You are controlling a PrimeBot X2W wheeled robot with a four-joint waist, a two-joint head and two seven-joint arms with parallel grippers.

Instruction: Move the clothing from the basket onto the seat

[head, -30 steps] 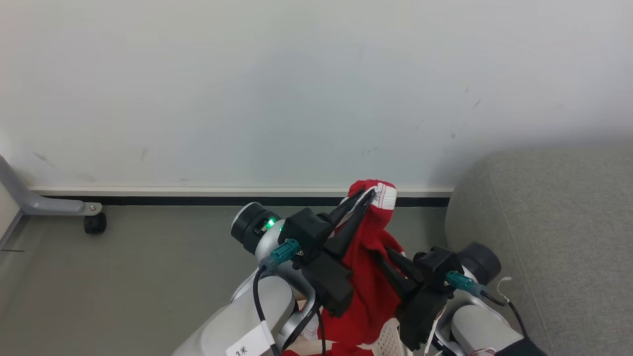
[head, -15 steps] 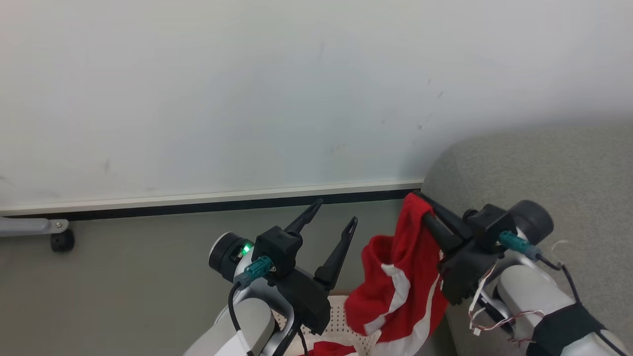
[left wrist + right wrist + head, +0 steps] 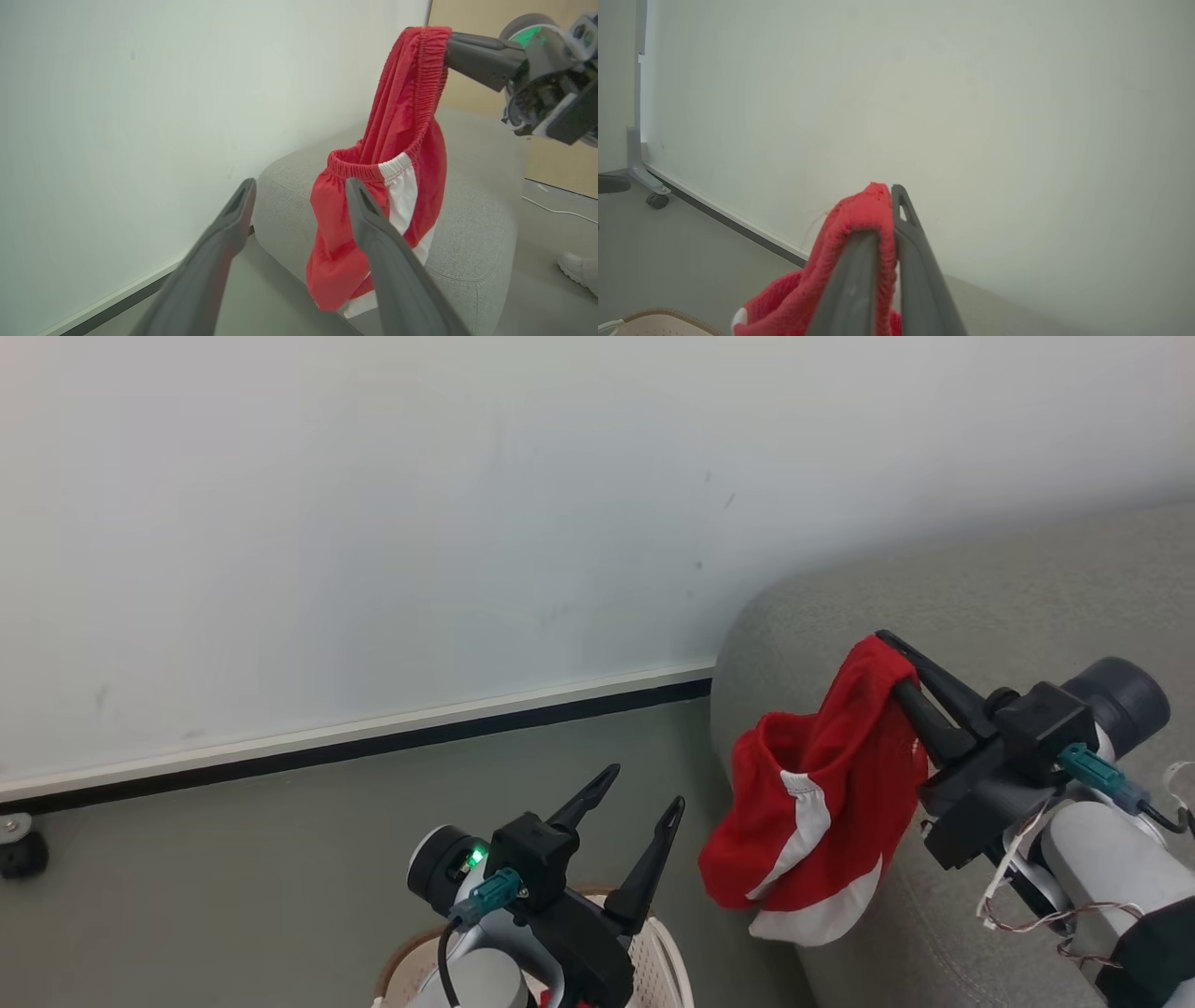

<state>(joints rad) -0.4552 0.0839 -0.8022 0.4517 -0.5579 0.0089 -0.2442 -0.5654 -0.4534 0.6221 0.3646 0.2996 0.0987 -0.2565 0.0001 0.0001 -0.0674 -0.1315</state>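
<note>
A red garment of the clothing (image 3: 822, 803), with white panels, hangs from my right gripper (image 3: 889, 661), which is shut on its waistband. It dangles against the rounded left end of the grey seat (image 3: 980, 597). My left gripper (image 3: 644, 786) stands open and holds nothing, above the cream basket (image 3: 667, 952) at the bottom edge. In the left wrist view the clothing (image 3: 397, 186) hangs just beyond my open left gripper (image 3: 301, 184), in front of the seat (image 3: 472, 224). The right wrist view shows red clothing (image 3: 840, 233) folded over one finger of my right gripper (image 3: 885, 210), with the basket (image 3: 658, 324) rim low on the left.
A white wall panel with a black base strip (image 3: 420, 733) runs behind the grey floor. A caster wheel (image 3: 19, 849) of its frame sits at the far left. A person's pale shoe (image 3: 579, 273) rests on the floor to the right of the seat.
My left gripper opened and let go of the red garment. The right gripper carried it rightward to the seat's end. The head view has swung to the right.
</note>
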